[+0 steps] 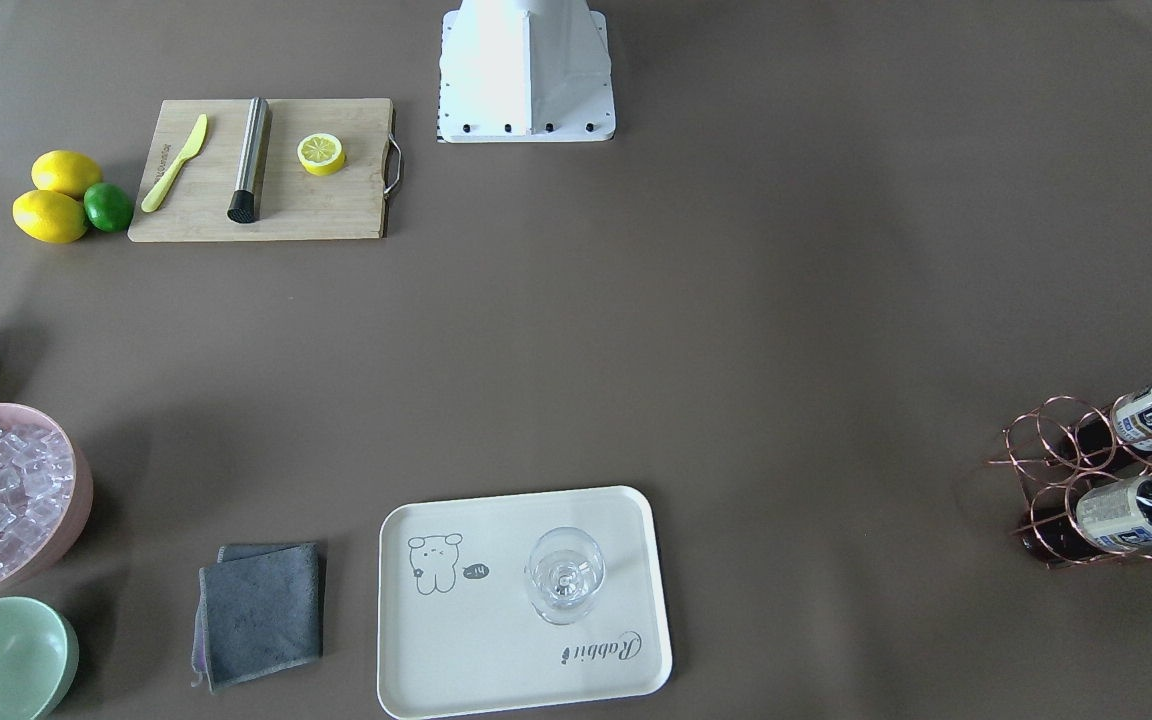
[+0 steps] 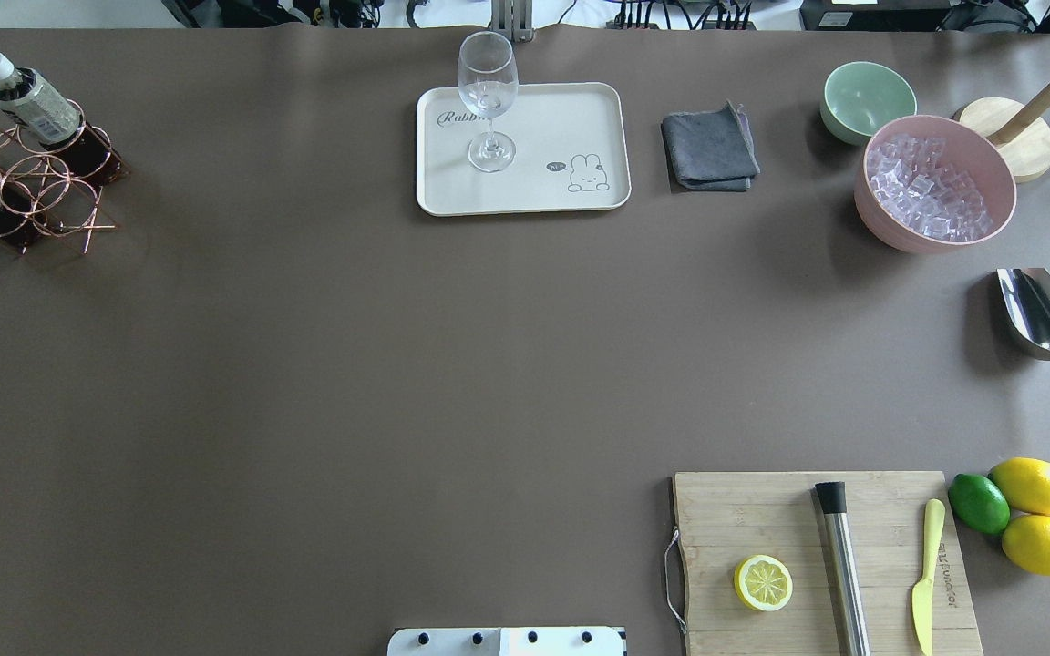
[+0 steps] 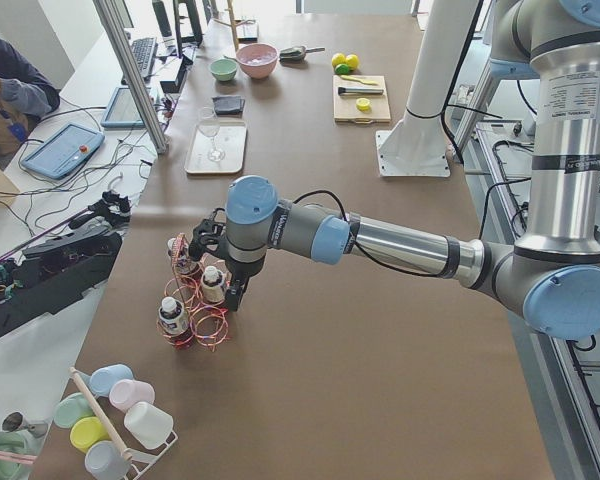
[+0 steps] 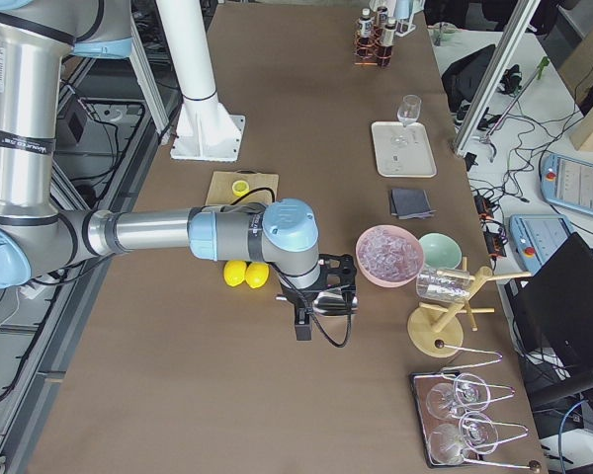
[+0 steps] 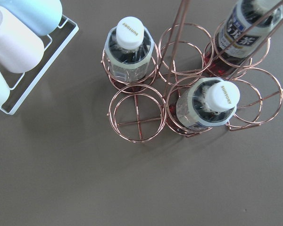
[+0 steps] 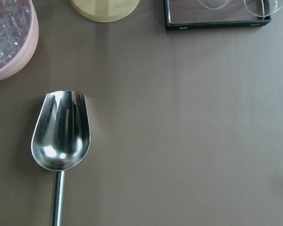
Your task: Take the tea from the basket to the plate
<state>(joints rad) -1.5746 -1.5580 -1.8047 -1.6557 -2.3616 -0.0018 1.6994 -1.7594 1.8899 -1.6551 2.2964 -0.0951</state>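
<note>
Nearest the robot, on its right, we see one wooden cutting board (image 2: pixel 744 519) carrying one lemon half (image 2: pixel 763 583), with two lemons (image 2: pixel 1033 486) and one lime (image 2: pixel 979 503) just beside the board. Farther out on the right, the right gripper (image 4: pixel 301 326) hangs over one steel scoop (image 6: pixel 61 132); its claw is spread wide open. Toward the far left, the left gripper (image 3: pixel 236 296) hangs over the basket (image 5: pixel 137 123), a rose-gold wire rack of six rings with a tall handle; here too the claw stands wide open. Three rings each hold one tea (image 5: pixel 130 47), a small clear bottle of dark reddish-brown drink with a white cap and a white-and-blue label; three rings stand empty. Two caps read "SUNTORY". At the far edge, mid-table and well apart from the basket, lies the plate (image 1: pixel 496 650), a cream tray with a line-drawn animal, a "hi" bubble and the script word "Rabbit", bearing one wine glass (image 1: pixel 564 577).
</note>
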